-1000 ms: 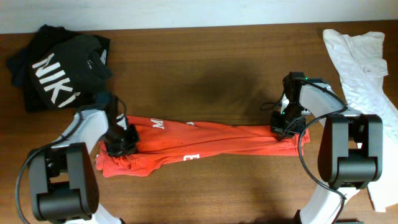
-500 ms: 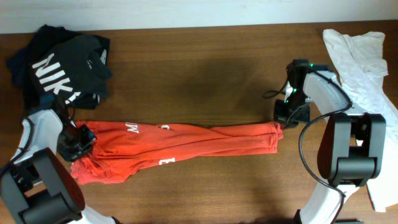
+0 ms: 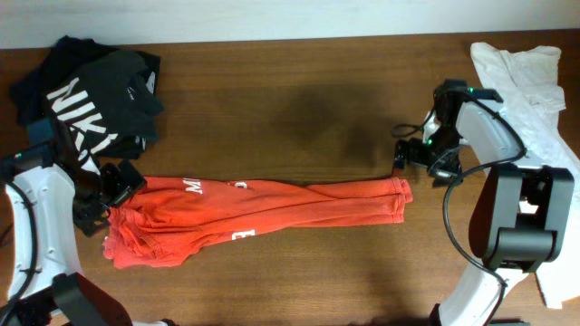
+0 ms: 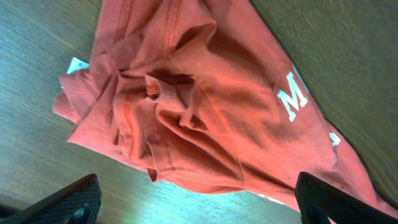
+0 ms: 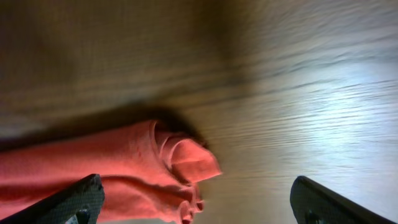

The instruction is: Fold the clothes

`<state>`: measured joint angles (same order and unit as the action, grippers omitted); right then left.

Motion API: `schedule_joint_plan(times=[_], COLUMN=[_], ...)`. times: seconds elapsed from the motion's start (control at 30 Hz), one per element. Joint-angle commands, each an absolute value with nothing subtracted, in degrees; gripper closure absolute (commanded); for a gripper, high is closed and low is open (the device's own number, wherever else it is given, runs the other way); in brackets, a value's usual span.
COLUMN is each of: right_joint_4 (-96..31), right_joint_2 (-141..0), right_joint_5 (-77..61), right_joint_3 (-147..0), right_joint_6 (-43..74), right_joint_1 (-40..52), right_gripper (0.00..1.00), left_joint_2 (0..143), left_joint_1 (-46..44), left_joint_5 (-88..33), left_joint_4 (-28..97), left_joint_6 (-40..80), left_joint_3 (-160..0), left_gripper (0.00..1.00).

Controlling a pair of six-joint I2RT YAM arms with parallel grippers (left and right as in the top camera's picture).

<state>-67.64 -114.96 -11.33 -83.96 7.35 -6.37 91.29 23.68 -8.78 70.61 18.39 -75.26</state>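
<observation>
Shirt [image 3: 272, 206] roped into long strip on table [image 3: 299, 100], long axis left-right. Left gripper [image 3: 109, 194] well above bunched left end; right gripper [image 3: 404, 158] just behind right end, not touching. Both spread wide, holding nothing.

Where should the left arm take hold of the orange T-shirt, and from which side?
Probably the bunched left end of the orange T-shirt, beside the left gripper, coming down from above. The shirt lies in a flat strip on the table, but the folds there stand up enough to pinch.
</observation>
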Motion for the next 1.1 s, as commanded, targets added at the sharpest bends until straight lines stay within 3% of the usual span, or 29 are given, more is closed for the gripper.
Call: schedule_joint_plan(times=[0.0, 0.1, 0.2, 0.27, 0.33, 0.43, 0.7, 0.9, 1.07], right_joint_4=[-66.1, -64.1, -60.9, -58.6, -57.6, -57.1, -71.4, -77.2, -78.5], right_joint_2=[-115.1, -115.1, -115.1, -115.1, -115.1, -115.1, -115.0, -110.9, -104.3], right_joint_5=[-19.6, -24.3, -26.9, -27.9, -27.9, -26.6, -8.9, -9.0, -11.4], right_joint_3=[-79.1, -74.8, -71.0, -68.9, -68.3, -69.3, -84.1, -89.2, -89.2], right_joint_6=[2.1, -0.4, -1.1, -1.1, -1.1, 0.5, 14.3, 14.5, 12.1], right_joint_1=[-7.2, -7.1, -7.1, -7.1, -7.1, -7.4, -11.7, -11.8, -4.6], right_gripper=[0.01, 0.00, 0.14, 0.36, 0.66, 0.96, 0.96, 0.96, 0.96], left_joint_2=[90.8, 90.8, 90.8, 90.8, 90.8, 90.8, 90.8, 90.8, 90.8], left_joint_1=[23.7, 23.7, 23.7, 23.7, 23.7, 23.7, 23.7, 23.7, 23.7], left_joint_5=[-10.3, -10.3, -10.3, -10.3, -10.3, -10.1, -10.1, -10.1, -10.1], left_joint_4=[70.8, 71.4, 71.4, 71.5, 71.4, 71.4, 72.6, 72.7, 72.7], left_joint_6=[18.3, 18.3, 18.3, 18.3, 18.3, 18.3, 17.9, 16.3, 16.2], left_joint_3=[-75.9, -75.8, -75.8, -75.8, -75.8, -75.8, -75.8, -75.8, -75.8], left_gripper=[0.01, 0.01, 0.01, 0.01, 0.01, 0.01, 0.01, 0.01, 0.01])
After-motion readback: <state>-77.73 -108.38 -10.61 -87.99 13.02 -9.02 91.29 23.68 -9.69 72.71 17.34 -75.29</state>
